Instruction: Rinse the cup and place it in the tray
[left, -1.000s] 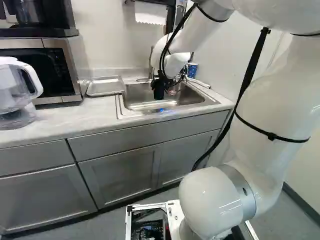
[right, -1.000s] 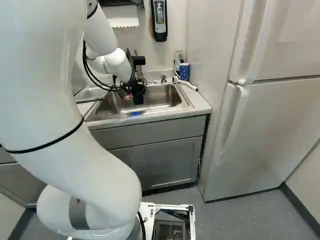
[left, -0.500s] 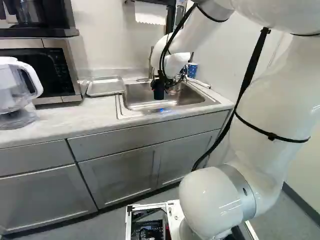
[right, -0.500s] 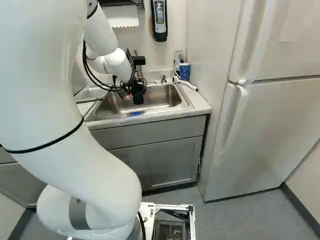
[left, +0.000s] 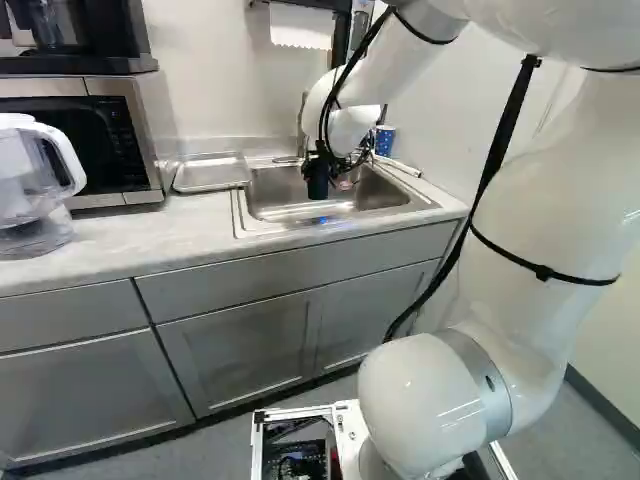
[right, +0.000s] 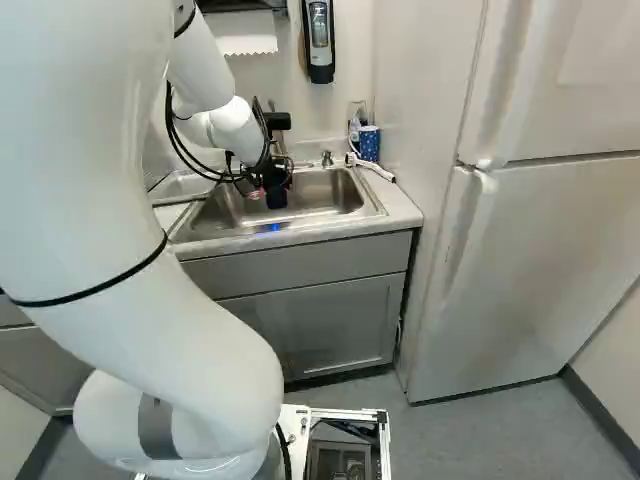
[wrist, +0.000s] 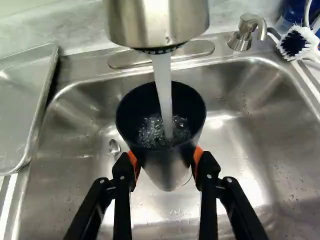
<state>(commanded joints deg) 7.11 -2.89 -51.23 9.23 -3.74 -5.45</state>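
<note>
Cup (wrist: 162, 167) is under the faucet (wrist: 157, 25), clasped from both sides by the gripper (wrist: 166, 161), its fingers parted to the cup's width, and wants slow tilting so the stream (wrist: 163, 90) rinses every inner wall.

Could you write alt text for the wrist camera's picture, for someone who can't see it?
A black claw holds a dark cup over a metal sink, while a stream of water runs from the faucet into the cup. A metal tray lies beside the sink.
</note>
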